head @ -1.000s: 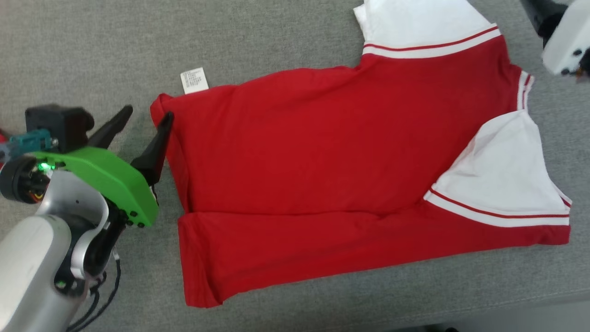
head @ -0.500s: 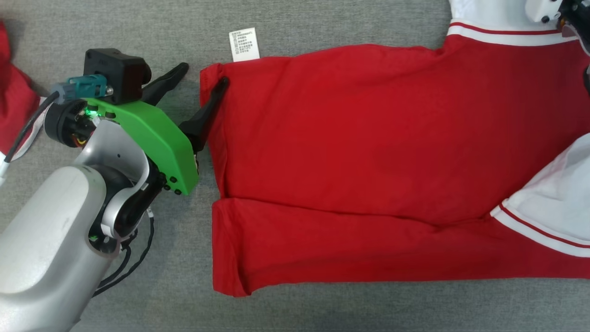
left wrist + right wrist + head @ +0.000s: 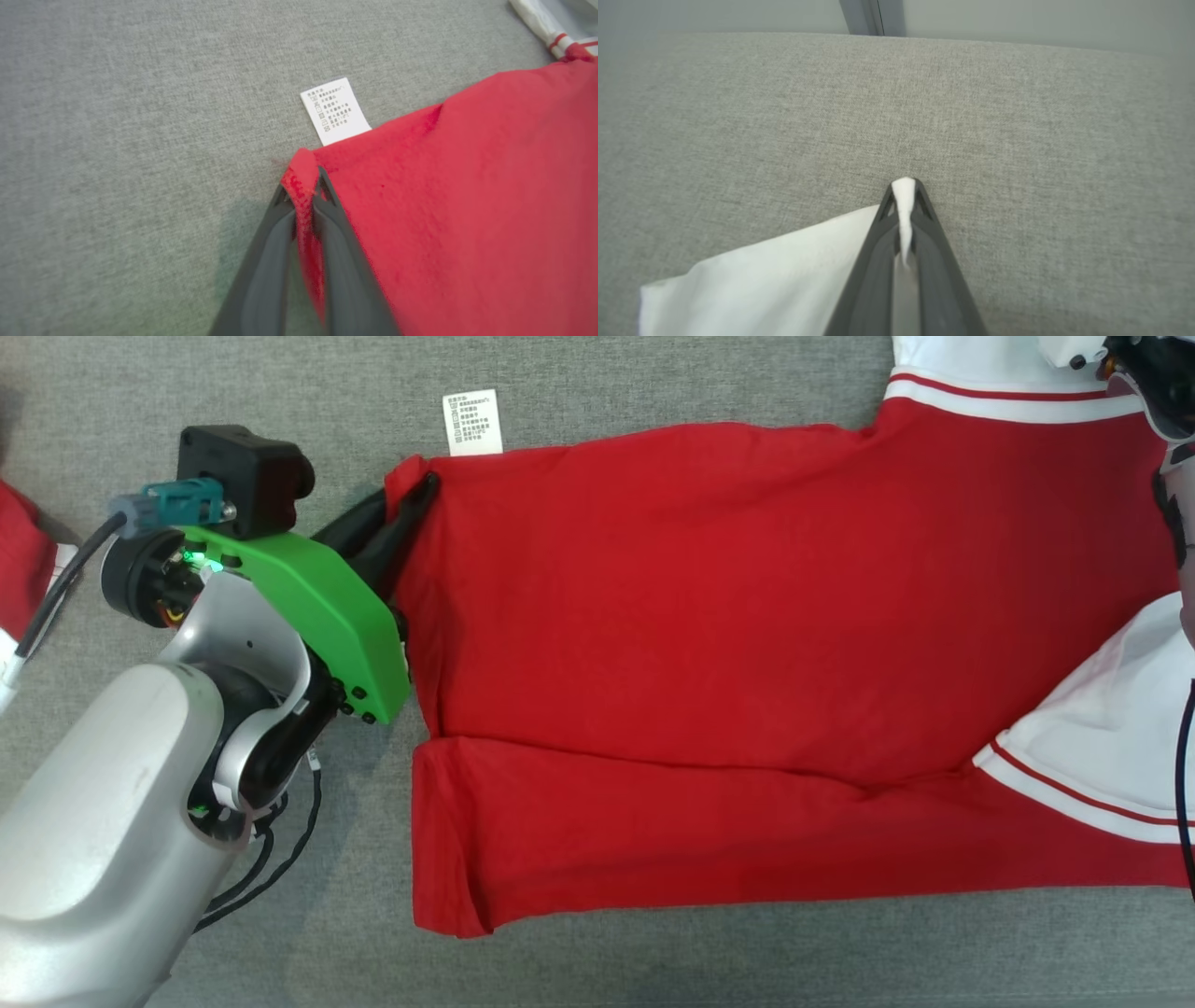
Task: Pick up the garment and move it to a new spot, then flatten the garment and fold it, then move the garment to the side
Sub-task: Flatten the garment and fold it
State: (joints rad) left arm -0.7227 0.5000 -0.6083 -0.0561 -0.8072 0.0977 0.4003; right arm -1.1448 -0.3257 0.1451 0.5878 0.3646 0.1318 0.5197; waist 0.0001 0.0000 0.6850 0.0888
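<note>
The garment (image 3: 709, 644) is a red shirt with white, red-striped sleeves, lying flat on the grey cloth surface, its lower part folded up along the near edge. My left gripper (image 3: 415, 490) is shut on the garment's far left corner (image 3: 301, 182), with red cloth pinched between its dark fingers. A white care label (image 3: 471, 422) sticks out just beyond that corner. My right gripper (image 3: 904, 186) is shut on the white sleeve's edge (image 3: 784, 275). In the head view only the right arm's wrist (image 3: 1144, 373) shows at the top right.
Grey fabric (image 3: 653, 961) covers the whole work surface. Another piece of red cloth (image 3: 19, 560) lies at the far left edge. Black cables (image 3: 271, 859) hang under my left forearm. The surface's far edge and a pale wall (image 3: 1017, 18) show in the right wrist view.
Both grippers have gone from open to shut on the garment: the left on the red corner, the right on the white sleeve. The head camera shifted early on.
</note>
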